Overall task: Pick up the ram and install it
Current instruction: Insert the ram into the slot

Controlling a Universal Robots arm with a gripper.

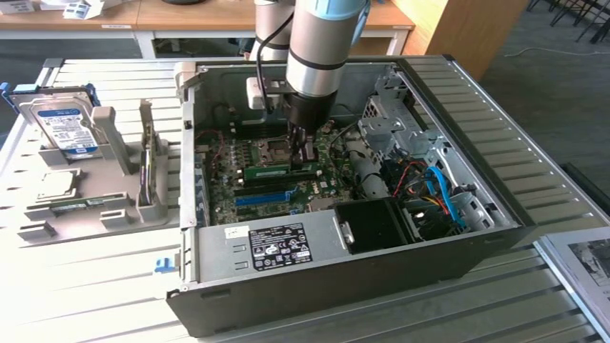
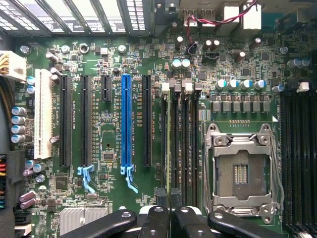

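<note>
Exterior view: an open computer case [image 1: 333, 286] lies on a slatted surface [image 1: 96, 286], and the arm reaches straight down into it. The pincer [image 1: 306, 161] is drawn narrow, and its tips meet the top edge of the ram [image 1: 271, 171]. The ram is a thin green stick standing on edge on the motherboard [image 1: 224, 204]. It sits between the empty CPU socket [image 1: 276, 148] and the blue slot [image 1: 262, 198]. On the exterior view's left, right beside the case, a grey holder [image 1: 114, 207] carries a hard drive [image 1: 65, 128].

Wrist view: the camera looks straight down on the motherboard [image 2: 111, 129]. The black fingers [image 2: 158, 220] of the pincer [image 2: 171, 218] sit close together over the dark memory slots [image 2: 185, 144]. These slots lie between the long blue slot [image 2: 126, 124] and the CPU socket [image 2: 241, 171]. Seen edge-on, the ram cannot be told apart from the slots.
</note>
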